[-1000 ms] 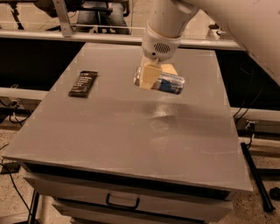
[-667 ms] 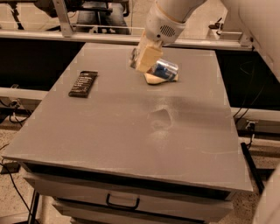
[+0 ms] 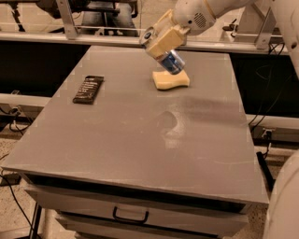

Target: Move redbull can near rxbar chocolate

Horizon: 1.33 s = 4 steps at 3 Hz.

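Observation:
My gripper (image 3: 161, 41) is shut on the redbull can (image 3: 170, 59), a slim silver and blue can, and holds it tilted in the air above the far middle of the grey table (image 3: 140, 140). The can's silver top (image 3: 148, 35) points up and to the left. The rxbar chocolate (image 3: 88, 89), a flat black bar with white lettering, lies on the table's left side, well to the left of the can and below it.
A pale yellow sponge (image 3: 171, 79) lies on the table just under the held can. My white arm (image 3: 205, 11) reaches in from the upper right. A drawer with a handle (image 3: 131, 217) sits under the table's front edge.
The gripper has lifted the can off the table beside the sponge and carried it up and a little to the left. The can is now tilted in the air.

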Available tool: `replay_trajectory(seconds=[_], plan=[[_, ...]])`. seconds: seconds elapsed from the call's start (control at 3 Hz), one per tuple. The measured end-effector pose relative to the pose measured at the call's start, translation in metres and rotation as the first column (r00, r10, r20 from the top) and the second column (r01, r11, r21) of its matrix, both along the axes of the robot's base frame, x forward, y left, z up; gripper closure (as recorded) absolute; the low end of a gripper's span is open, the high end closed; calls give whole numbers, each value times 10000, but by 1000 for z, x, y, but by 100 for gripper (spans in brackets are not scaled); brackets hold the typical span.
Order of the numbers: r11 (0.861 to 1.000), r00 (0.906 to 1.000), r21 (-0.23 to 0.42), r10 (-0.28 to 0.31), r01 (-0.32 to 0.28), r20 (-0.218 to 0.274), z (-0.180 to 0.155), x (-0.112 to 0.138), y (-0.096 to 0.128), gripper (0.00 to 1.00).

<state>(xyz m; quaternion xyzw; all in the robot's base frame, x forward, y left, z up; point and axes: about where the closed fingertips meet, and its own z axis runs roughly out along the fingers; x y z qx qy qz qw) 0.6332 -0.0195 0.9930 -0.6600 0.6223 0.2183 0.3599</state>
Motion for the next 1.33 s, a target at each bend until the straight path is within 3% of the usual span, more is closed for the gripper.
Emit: replay_trajectory(seconds=[0.33, 0.67, 1.0, 1.33], plan=[[9738, 9994, 2248, 315, -332, 111, 24, 7, 31, 100], [9227, 9994, 3842, 334, -307, -3, 46, 14, 78, 100], [9063, 9993, 4222, 315, -209, -182, 56, 22, 112, 100], [9032, 9991, 4286, 342, -205, -244, 58, 23, 123, 100]])
